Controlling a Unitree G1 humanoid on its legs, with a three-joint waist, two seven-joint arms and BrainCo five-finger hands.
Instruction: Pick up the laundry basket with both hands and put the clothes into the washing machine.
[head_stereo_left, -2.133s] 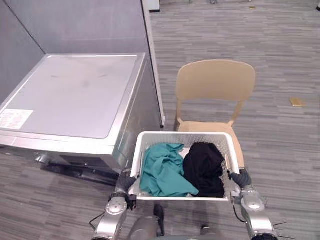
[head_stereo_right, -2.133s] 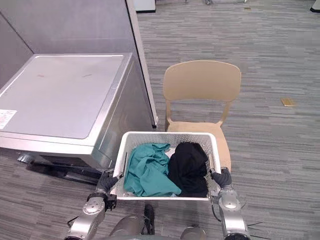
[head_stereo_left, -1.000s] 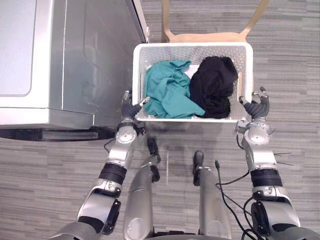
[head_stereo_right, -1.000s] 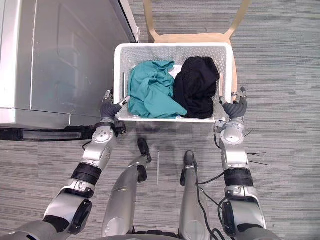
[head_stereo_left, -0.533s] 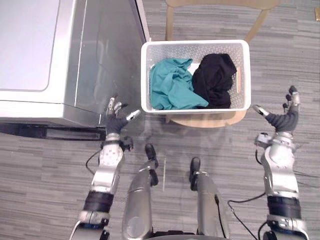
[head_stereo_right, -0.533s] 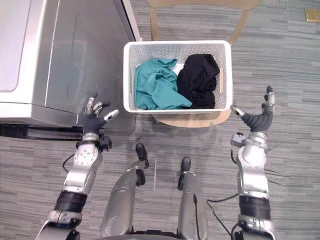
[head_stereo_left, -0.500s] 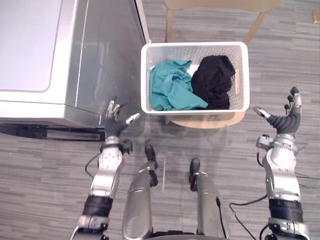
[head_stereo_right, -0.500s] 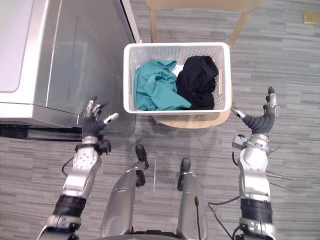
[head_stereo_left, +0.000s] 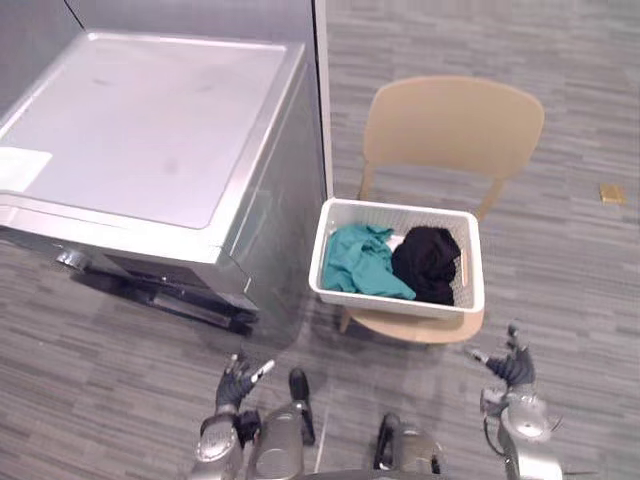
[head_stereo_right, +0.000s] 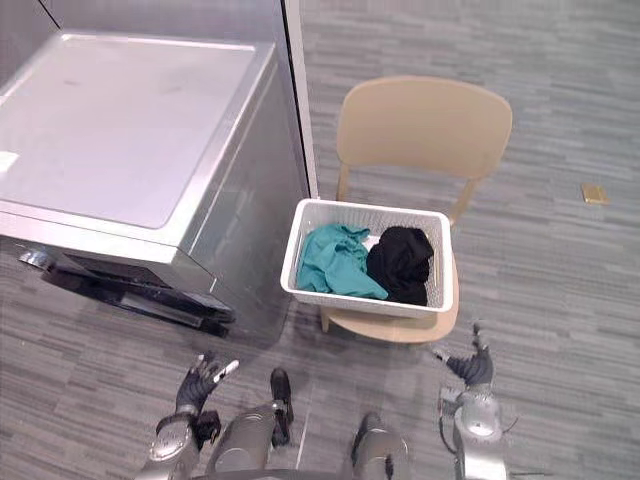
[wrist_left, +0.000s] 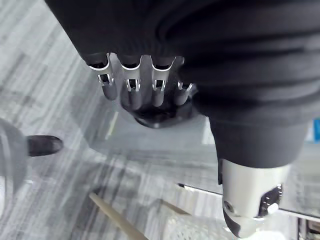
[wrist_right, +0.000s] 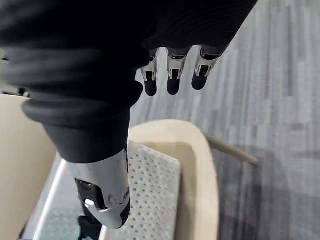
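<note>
A white laundry basket (head_stereo_left: 398, 305) rests on the seat of a beige chair (head_stereo_left: 452, 128). Inside it a teal garment (head_stereo_left: 364, 272) lies on the left and a black garment (head_stereo_left: 430, 262) on the right. The silver washing machine (head_stereo_left: 150, 150) stands just left of the chair, its flat top facing me. My left hand (head_stereo_left: 237, 385) hangs low in front of the machine with its fingers (wrist_left: 135, 85) spread and empty. My right hand (head_stereo_left: 512, 368) is below the basket's right corner, apart from it, fingers (wrist_right: 172, 75) straight. The basket's mesh wall (wrist_right: 150, 190) appears past the right thumb.
A grey partition wall (head_stereo_left: 200, 15) stands behind the machine, with a white upright edge (head_stereo_left: 322, 100) between the machine and the chair. A small tan object (head_stereo_left: 611, 192) lies on the grey carpet at the far right. Open carpet spreads right of the chair.
One second ago both hands gripped the basket's sides. They have let go and drawn back, open. The basket stays on the chair seat. The camera has tilted up, shifting the whole picture.
</note>
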